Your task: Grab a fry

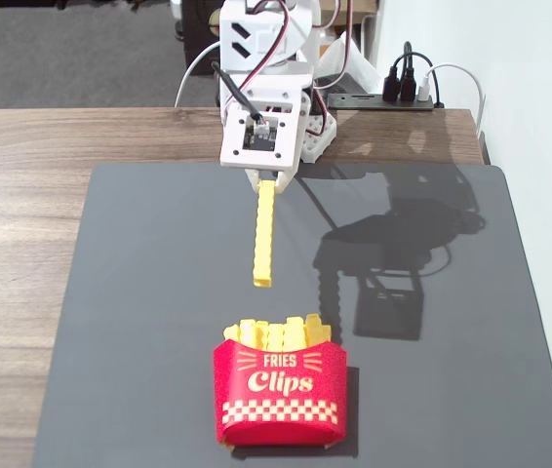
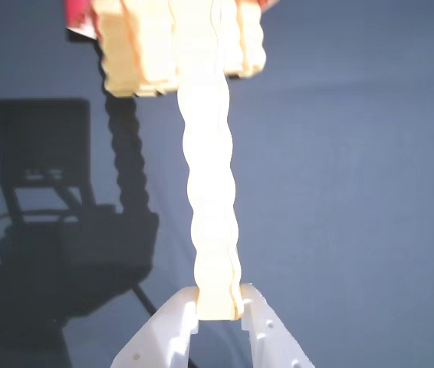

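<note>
My white gripper [image 1: 266,180] is shut on one end of a long bright-yellow fry [image 1: 263,234] and holds it in the air above the dark mat, the free end pointing toward the red carton [image 1: 280,394]. In the wrist view the fry [image 2: 211,192] runs up from between my two white fingertips, where my gripper [image 2: 218,303] clamps its end. The carton, printed "FRIES Clips", lies flat near the front of the mat with several other yellow sticks [image 1: 276,334] in it. Those sticks [image 2: 136,57] show at the top of the wrist view.
A dark grey mat [image 1: 139,292] covers a wooden table [image 1: 22,166]. The arm's base and cables [image 1: 276,58] stand at the back edge. A power strip [image 1: 398,96] lies at the back right. The arm's shadow falls on the mat to the right.
</note>
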Controlling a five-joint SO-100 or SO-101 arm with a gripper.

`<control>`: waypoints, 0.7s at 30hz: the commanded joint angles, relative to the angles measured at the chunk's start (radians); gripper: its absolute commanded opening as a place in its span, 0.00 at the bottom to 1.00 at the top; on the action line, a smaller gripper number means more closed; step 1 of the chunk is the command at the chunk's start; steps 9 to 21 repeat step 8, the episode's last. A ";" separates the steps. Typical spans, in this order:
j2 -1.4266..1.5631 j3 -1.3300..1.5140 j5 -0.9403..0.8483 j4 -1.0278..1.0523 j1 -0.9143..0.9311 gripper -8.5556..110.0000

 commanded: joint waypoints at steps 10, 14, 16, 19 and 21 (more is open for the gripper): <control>-0.034 -0.058 -0.014 -0.002 -0.003 0.08; -0.034 -0.058 -0.014 -0.002 -0.003 0.08; -0.034 -0.058 -0.014 -0.002 -0.003 0.08; -0.034 -0.058 -0.014 -0.002 -0.003 0.08; -0.034 -0.058 -0.014 -0.002 -0.003 0.08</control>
